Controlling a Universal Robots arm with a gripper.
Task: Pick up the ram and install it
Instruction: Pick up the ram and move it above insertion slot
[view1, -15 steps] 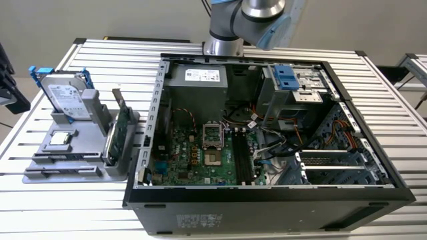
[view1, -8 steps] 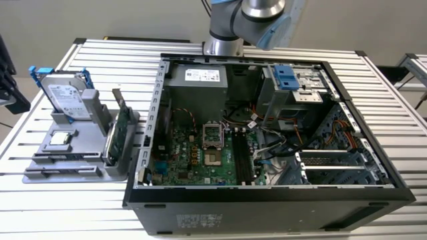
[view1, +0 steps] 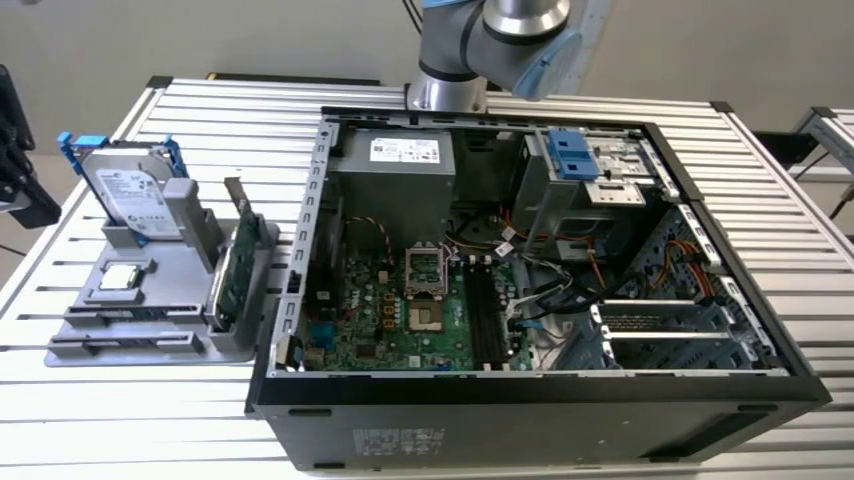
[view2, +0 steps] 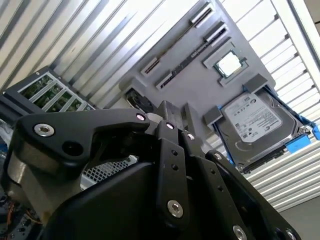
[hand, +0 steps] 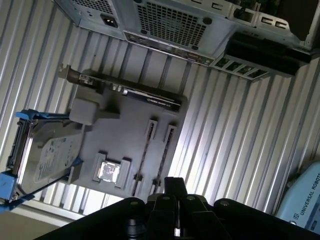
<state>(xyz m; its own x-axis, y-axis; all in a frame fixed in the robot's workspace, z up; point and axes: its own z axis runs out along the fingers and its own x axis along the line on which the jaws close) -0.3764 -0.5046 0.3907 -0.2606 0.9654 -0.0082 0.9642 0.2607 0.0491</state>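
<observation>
So here's where we are: the gripper (view2: 176, 111) looks pinched shut with nothing between its fingers, and the first wrist view agrees (hand: 175, 183). It's hanging well clear of the parts, not touching anything.

The ram (view2: 189, 59) isn't picked up yet. As far as we can make out, it's the thin dark line standing on edge in the slotted holders of the grey tray (view2: 200, 95), in the row closest to the processor chip (view2: 229, 64). There's a second row of holders right beside it, and we honestly can't say for sure which row has the stick in it.

The bit that matters: the ram lies out ahead of the fingertips and below them, well apart from them. Its long axis runs away from the gripper, so we're looking roughly along the stick from one end, not across it. The near end of the row is the closest part to the fingers. The hard drive (view2: 252, 125) sits off to one side of that row, and the expansion card (hand: 145, 97) stands past its far end, crosswise to it.

In the exterior view the arm (view1: 494, 30) is up behind the open computer case (view1: 534, 400), with the tray on the exterior view's left of the case.
</observation>
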